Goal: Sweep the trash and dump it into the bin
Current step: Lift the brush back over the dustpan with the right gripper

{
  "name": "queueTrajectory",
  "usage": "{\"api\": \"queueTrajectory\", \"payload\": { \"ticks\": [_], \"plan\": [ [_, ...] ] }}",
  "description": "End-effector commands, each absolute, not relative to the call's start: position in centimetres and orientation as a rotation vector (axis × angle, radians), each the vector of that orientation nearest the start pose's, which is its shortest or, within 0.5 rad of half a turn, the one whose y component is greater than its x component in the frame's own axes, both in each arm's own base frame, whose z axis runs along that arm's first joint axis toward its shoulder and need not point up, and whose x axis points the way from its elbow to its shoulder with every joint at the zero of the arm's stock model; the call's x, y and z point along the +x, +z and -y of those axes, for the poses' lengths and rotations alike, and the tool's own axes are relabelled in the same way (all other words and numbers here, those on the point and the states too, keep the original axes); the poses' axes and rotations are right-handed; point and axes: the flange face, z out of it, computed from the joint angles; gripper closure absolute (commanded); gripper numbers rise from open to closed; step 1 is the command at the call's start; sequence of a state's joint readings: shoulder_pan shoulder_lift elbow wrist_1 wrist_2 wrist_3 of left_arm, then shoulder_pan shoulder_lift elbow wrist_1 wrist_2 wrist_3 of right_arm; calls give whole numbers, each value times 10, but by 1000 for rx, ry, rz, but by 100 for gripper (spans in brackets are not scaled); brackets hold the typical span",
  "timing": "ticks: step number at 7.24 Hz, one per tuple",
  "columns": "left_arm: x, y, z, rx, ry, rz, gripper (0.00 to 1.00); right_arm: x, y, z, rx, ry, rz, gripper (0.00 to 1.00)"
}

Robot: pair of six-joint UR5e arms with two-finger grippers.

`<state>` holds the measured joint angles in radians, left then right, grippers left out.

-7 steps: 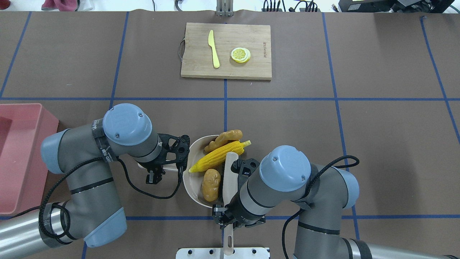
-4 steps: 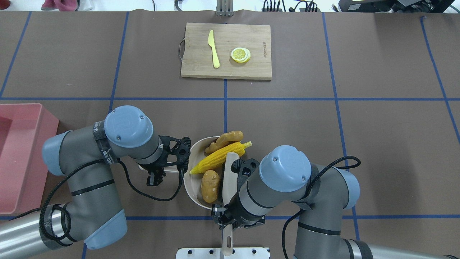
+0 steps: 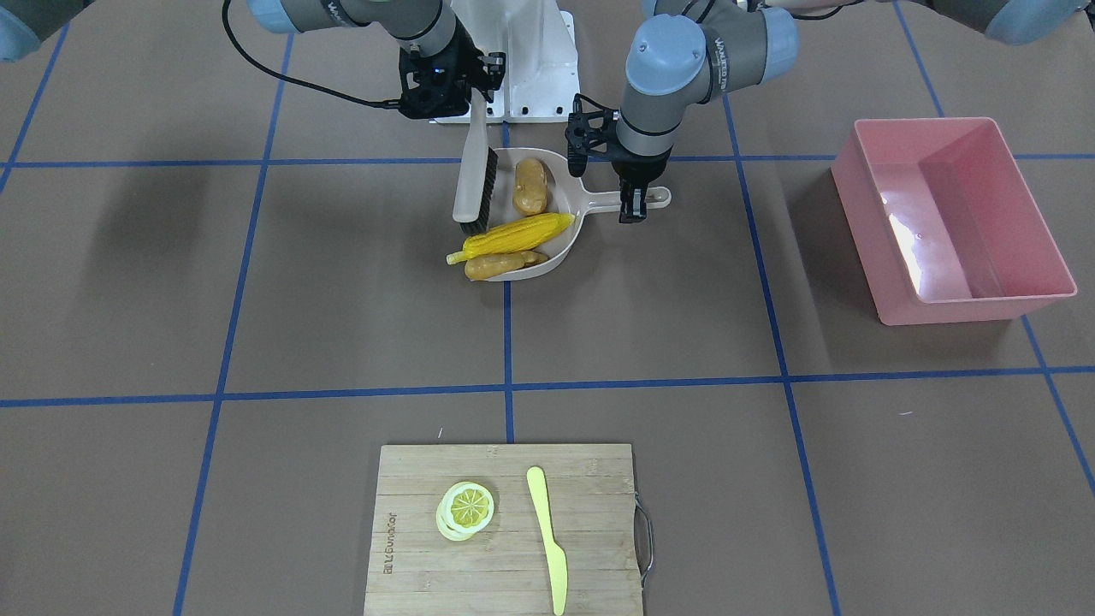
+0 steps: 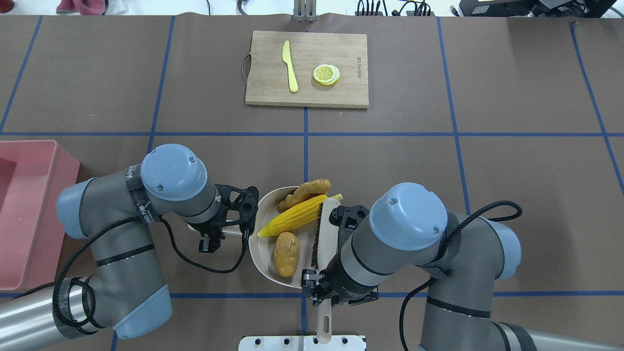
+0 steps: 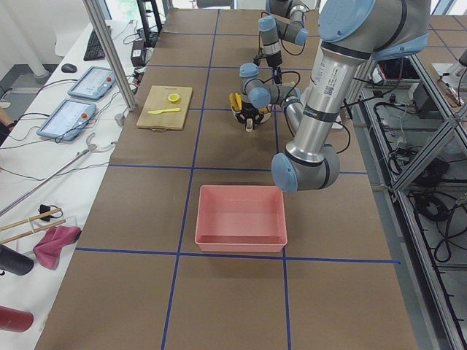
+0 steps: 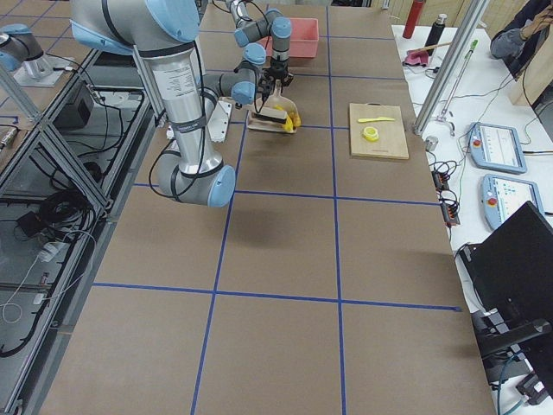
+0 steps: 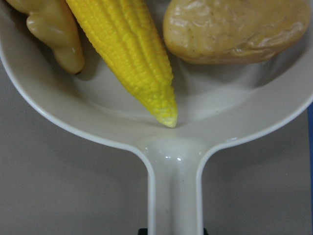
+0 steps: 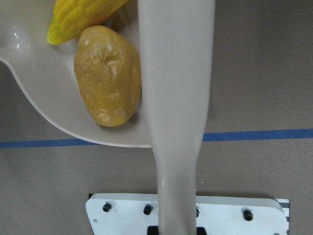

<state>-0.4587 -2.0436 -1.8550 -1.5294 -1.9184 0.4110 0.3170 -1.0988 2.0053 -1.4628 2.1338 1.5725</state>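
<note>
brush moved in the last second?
Yes. In the overhead view the brush has shifted right, away from the blue centre line.

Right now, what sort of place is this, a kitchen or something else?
Probably a robotics lab, not a kitchen: the left arm and right arm work at a table gridded with blue tape, the corn cob in the dustpan looks plastic, and touchscreen pendants sit beside it.

Yellow corn cob [image 4: 292,218], pink bin [image 3: 975,310]
</note>
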Motion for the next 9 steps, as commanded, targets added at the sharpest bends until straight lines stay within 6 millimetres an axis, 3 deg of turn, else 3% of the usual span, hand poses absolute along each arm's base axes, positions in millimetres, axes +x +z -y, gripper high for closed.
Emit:
{"api": "queueTrajectory", "payload": {
  "ticks": [1, 4, 5, 9],
  "plan": [
    [505, 272, 360, 632, 1561, -627, 100, -476, 210, 271, -306, 7, 1037, 100],
    [496, 261, 359, 706, 1551, -649, 100, -443, 229, 331, -120, -172, 982, 100],
    [496, 260, 359, 707, 1551, -650, 100, -438, 236, 342, -58, -260, 952, 100],
    [492, 260, 357, 795, 1505, -697, 100, -448, 272, 358, 80, -531, 785, 100]
  ]
}}
